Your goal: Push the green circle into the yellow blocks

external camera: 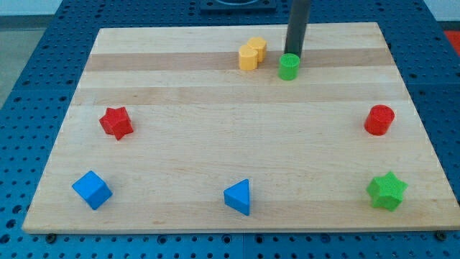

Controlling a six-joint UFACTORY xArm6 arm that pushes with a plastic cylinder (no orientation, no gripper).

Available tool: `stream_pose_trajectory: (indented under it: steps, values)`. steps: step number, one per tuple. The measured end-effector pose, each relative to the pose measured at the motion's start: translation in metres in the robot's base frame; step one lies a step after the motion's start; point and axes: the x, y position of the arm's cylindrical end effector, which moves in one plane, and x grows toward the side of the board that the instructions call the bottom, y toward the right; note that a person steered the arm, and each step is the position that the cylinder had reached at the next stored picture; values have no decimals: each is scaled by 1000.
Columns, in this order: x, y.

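The green circle (289,67) is a small green cylinder near the view's top, right of centre. Two yellow blocks (251,54) sit touching each other just to its left, with a small gap between them and the green circle. My tip (295,56) is at the green circle's upper right edge, touching it or nearly so. The dark rod rises straight out of the view's top.
On the wooden board (230,208) lie a red star (116,122) at the left, a red cylinder (379,119) at the right, a blue cube (92,190) at bottom left, a blue triangle (238,196) at bottom centre, and a green star (387,191) at bottom right.
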Motion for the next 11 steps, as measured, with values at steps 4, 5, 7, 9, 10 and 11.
stream_pose_trajectory:
  steps: [4, 5, 7, 9, 10, 11]
  values:
    - [-10, 61]
    - [45, 64]
    - [56, 49]
    - [37, -3]
    - [33, -27]
    - [32, -27]
